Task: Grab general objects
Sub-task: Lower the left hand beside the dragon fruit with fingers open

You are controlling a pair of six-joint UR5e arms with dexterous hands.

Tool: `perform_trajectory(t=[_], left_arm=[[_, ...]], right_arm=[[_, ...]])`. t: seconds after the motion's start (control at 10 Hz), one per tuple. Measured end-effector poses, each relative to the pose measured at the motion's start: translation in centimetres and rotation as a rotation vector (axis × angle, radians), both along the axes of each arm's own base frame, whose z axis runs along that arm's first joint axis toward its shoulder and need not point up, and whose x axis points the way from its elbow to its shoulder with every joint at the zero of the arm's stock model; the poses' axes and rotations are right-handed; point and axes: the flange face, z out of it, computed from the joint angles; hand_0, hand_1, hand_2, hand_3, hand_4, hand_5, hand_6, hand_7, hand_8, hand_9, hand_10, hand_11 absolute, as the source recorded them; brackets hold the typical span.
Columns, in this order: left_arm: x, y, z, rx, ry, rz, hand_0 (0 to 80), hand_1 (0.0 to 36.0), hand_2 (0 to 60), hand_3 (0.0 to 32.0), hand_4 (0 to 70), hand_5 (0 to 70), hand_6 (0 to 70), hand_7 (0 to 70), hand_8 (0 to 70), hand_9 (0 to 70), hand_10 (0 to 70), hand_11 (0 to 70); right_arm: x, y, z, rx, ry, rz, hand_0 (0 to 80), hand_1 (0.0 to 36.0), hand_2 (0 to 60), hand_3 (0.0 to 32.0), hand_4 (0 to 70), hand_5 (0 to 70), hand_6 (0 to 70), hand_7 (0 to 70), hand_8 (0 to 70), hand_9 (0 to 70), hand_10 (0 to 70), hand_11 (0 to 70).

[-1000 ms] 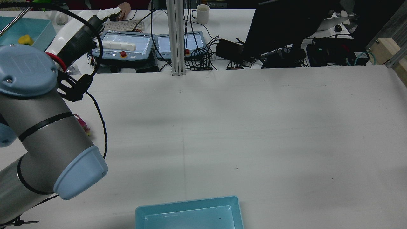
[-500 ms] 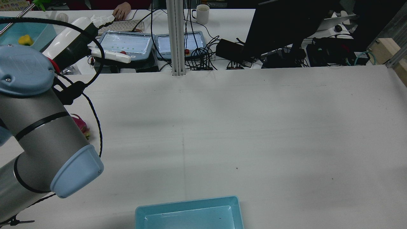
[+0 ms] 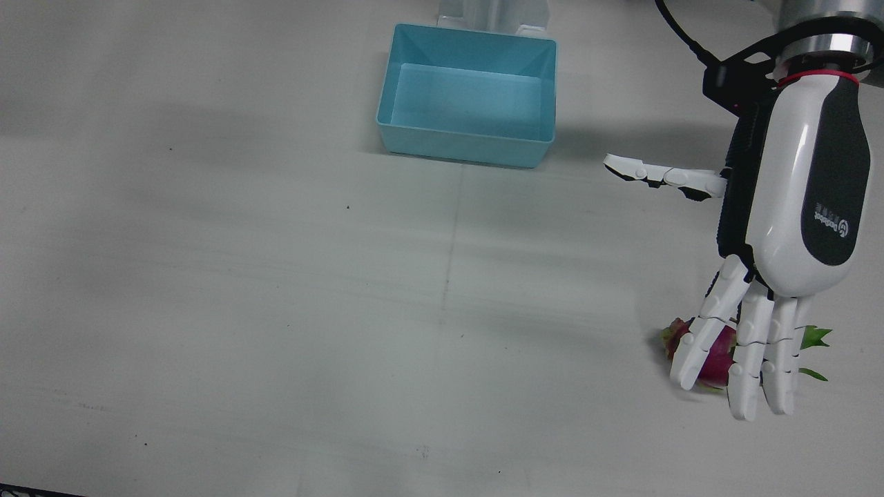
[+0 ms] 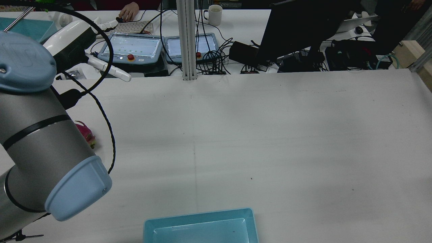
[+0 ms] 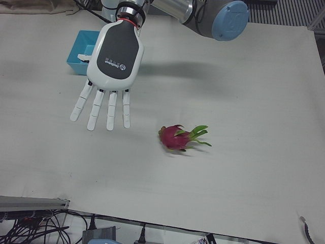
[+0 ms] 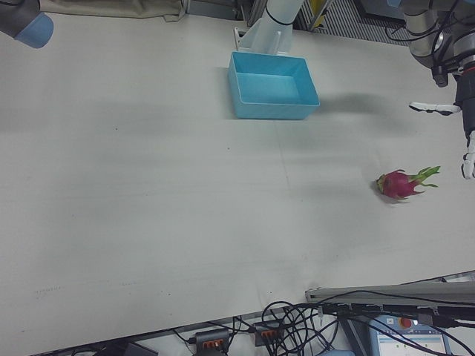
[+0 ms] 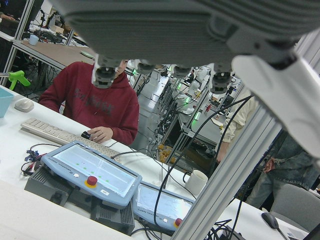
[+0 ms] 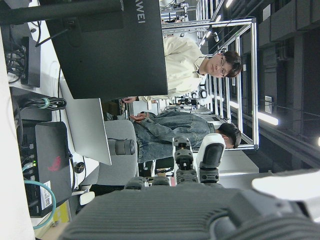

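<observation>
Since a second ago we see the left arm swing lower and leftward in the rear view, uncovering more of the magenta, green-leafed dragon fruit (image 5: 176,138). Our white-and-black left hand (image 5: 112,71) hangs palm down above the white table (image 5: 254,91), fingers (image 5: 109,110) straight and spread, thumb (image 3: 656,175) stuck out sideways, holding nothing. We find the fruit lying on the table near the fingertips, apart from them in the left-front view. Behind the hand, towards the pedestals, sits a rectangular light-blue plastic bin (image 3: 467,134). We see our right hand (image 8: 200,210) only from its own camera, with its fingers extended and apart, nothing between them.
</observation>
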Motion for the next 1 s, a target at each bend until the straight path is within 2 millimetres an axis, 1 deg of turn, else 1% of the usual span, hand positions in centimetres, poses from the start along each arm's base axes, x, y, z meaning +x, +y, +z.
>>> perform_trajectory(t=[0.1, 0.2, 0.3, 0.4, 0.5, 0.6, 0.7, 0.8, 0.9, 1.0], left_arm=[[0.4, 0.4, -0.5, 0.002, -0.001, 0.009, 50.5, 12.9, 0.0, 21.4, 0.0, 0.0, 0.0, 1.3, 0.0, 0.0, 0.0, 0.0], [1.3, 0.4, -0.3, 0.008, 0.001, 0.014, 50.9, 13.7, 0.0, 20.4, 0.0, 0.0, 0.0, 1.9, 0.0, 0.0, 0.0, 0.0], [2.4, 0.2, 0.5, 0.007, -0.004, 0.012, 50.9, 16.9, 0.0, 17.8, 0.0, 0.0, 0.0, 3.4, 0.0, 0.0, 0.0, 0.0], [3.4, 0.1, 1.9, -0.002, -0.018, 0.001, 50.5, 17.7, 0.0, 15.2, 0.0, 0.0, 0.0, 4.3, 0.0, 0.0, 0.0, 0.0], [4.1, 0.1, 4.2, -0.018, -0.047, -0.016, 50.9, 18.5, 0.0, 13.6, 0.0, 0.0, 0.0, 4.4, 0.0, 0.0, 0.0, 0.0], [4.3, 0.2, 7.6, -0.039, -0.082, -0.041, 51.4, 19.6, 0.0, 13.2, 0.0, 0.0, 0.0, 4.0, 0.0, 0.0, 0.0, 0.3], [4.1, 0.4, 11.0, -0.057, -0.112, -0.062, 51.7, 20.1, 0.0, 10.0, 0.0, 0.0, 0.0, 3.5, 0.0, 0.0, 0.0, 2.0], [3.7, 0.6, 13.8, -0.072, -0.136, -0.077, 52.1, 18.5, 0.0, 5.8, 0.0, 0.0, 0.0, 2.1, 0.0, 0.0, 0.0, 1.8], [3.5, 0.9, 15.8, -0.080, -0.154, -0.089, 53.5, 16.7, 0.0, 10.2, 0.0, 0.0, 0.0, 0.3, 0.0, 0.0, 0.0, 0.6], [3.5, 1.3, 17.1, -0.085, -0.170, -0.102, 53.5, 15.3, 0.0, 13.8, 0.0, 0.0, 0.0, 0.0, 0.0, 0.0, 0.0, 0.0]], right_arm=[[-0.1, 0.0, 0.1, -0.003, 0.000, -0.001, 0.0, 0.0, 0.0, 0.0, 0.0, 0.0, 0.0, 0.0, 0.0, 0.0, 0.0, 0.0], [-0.1, 0.0, 0.2, -0.005, -0.001, -0.002, 0.0, 0.0, 0.0, 0.0, 0.0, 0.0, 0.0, 0.0, 0.0, 0.0, 0.0, 0.0], [-0.1, 0.0, 0.3, -0.006, -0.001, -0.002, 0.0, 0.0, 0.0, 0.0, 0.0, 0.0, 0.0, 0.0, 0.0, 0.0, 0.0, 0.0], [-0.1, 0.0, 0.3, -0.006, -0.001, -0.002, 0.0, 0.0, 0.0, 0.0, 0.0, 0.0, 0.0, 0.0, 0.0, 0.0, 0.0, 0.0], [-0.1, 0.0, 0.3, -0.005, -0.001, -0.003, 0.0, 0.0, 0.0, 0.0, 0.0, 0.0, 0.0, 0.0, 0.0, 0.0, 0.0, 0.0], [-0.1, 0.0, 0.3, -0.006, -0.001, -0.003, 0.0, 0.0, 0.0, 0.0, 0.0, 0.0, 0.0, 0.0, 0.0, 0.0, 0.0, 0.0], [-0.1, 0.0, 0.3, -0.006, -0.001, -0.003, 0.0, 0.0, 0.0, 0.0, 0.0, 0.0, 0.0, 0.0, 0.0, 0.0, 0.0, 0.0], [-0.1, 0.0, 0.3, -0.005, -0.001, -0.003, 0.0, 0.0, 0.0, 0.0, 0.0, 0.0, 0.0, 0.0, 0.0, 0.0, 0.0, 0.0], [-0.1, 0.0, 0.3, -0.005, -0.001, -0.003, 0.0, 0.0, 0.0, 0.0, 0.0, 0.0, 0.0, 0.0, 0.0, 0.0, 0.0, 0.0], [-0.2, 0.0, 0.3, -0.006, -0.001, -0.003, 0.0, 0.0, 0.0, 0.0, 0.0, 0.0, 0.0, 0.0, 0.0, 0.0, 0.0, 0.0]])
